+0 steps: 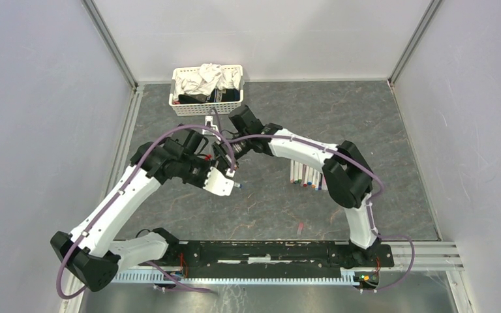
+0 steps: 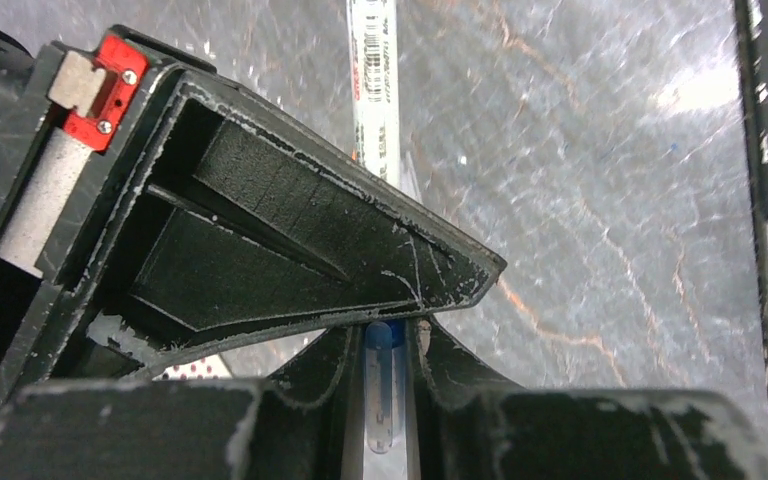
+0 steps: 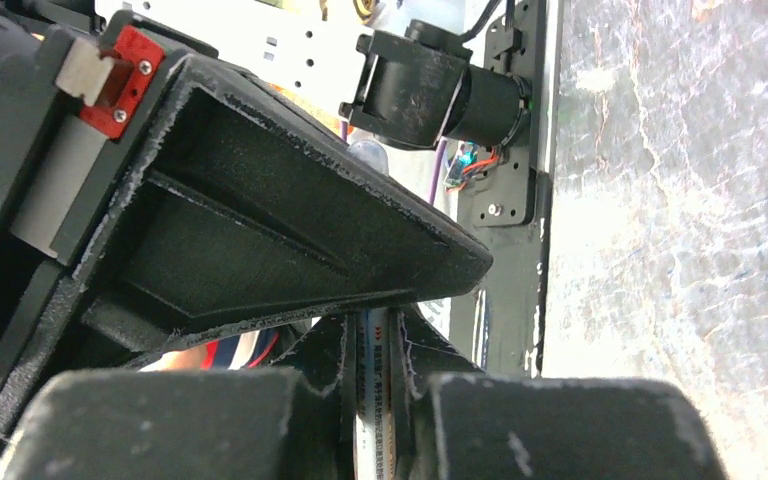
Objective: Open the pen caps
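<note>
Two arms meet over the middle of the table (image 1: 391, 130), sharing one pen (image 2: 375, 90). The left gripper (image 2: 384, 325) is pinched narrow on the pen's blue cap (image 2: 380, 340). The right gripper (image 3: 375, 325) is pinched narrow on the white barrel. A finger hides the join between cap and barrel, so I cannot tell whether the cap is loose.

Likely risks: the smooth barrel may slide through the right grip, leaving the cap on. A pull off the pen's line may bend or jam it. A sudden release may fling the cap or drop the pen. The wrists sit close, so they may knock together.

Counts:
- Two arms and two grippers.
- One held pen with one cap.
- Roughly six loose pens (image 1: 306, 176) in a row towards the right edge, too small to count surely.
- One small red piece (image 1: 300, 227) near the near edge.
- One basket (image 1: 189, 109) of cloths at the far edge.
</note>
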